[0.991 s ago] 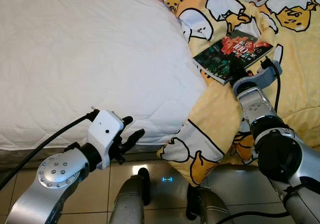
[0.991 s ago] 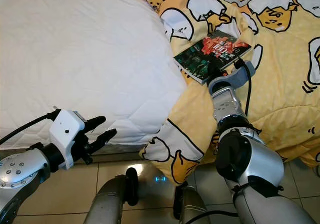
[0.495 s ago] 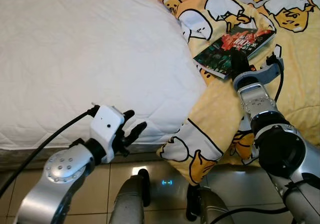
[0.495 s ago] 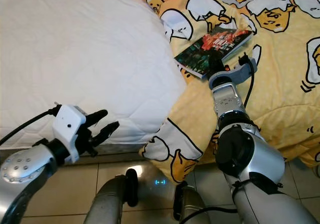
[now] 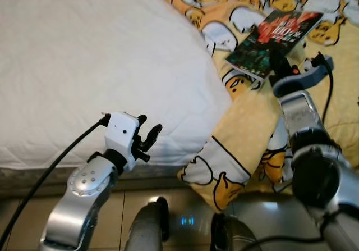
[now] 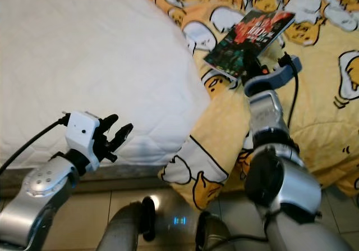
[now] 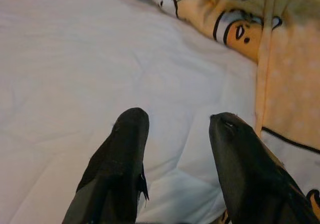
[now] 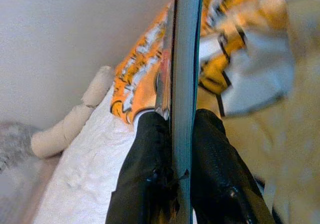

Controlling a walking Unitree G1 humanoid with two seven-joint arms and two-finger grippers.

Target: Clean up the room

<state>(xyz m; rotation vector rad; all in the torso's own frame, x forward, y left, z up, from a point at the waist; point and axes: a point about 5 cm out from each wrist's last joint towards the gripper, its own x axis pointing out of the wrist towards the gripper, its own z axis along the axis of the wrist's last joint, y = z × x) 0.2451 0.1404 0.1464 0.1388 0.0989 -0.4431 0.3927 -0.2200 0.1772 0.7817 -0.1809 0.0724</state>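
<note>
The right pincer (image 6: 253, 67) is closed on the near edge of a paperback book (image 5: 275, 35), one black finger on each side of the closed pages, as the right wrist view makes plain: the book's (image 8: 184, 68) edge runs straight out from between the fingers (image 8: 150, 149). The book sits tilted just above the yellow cartoon-print duvet (image 5: 247, 122), its far end reaching beyond the pincer over the bedding. To my eye it is light and fairly stiff, but a glossy cover is slippery and, held by one edge, the free end may sag or swing; a grip deeper toward the spine side would steady it. The left pincer (image 5: 147, 138) hovers with its fingers parted and holding nothing, at the near edge of the white mattress (image 5: 84, 65); ahead of it lies the quilted sheet, and off to its right the duvet's hanging corner.
</note>
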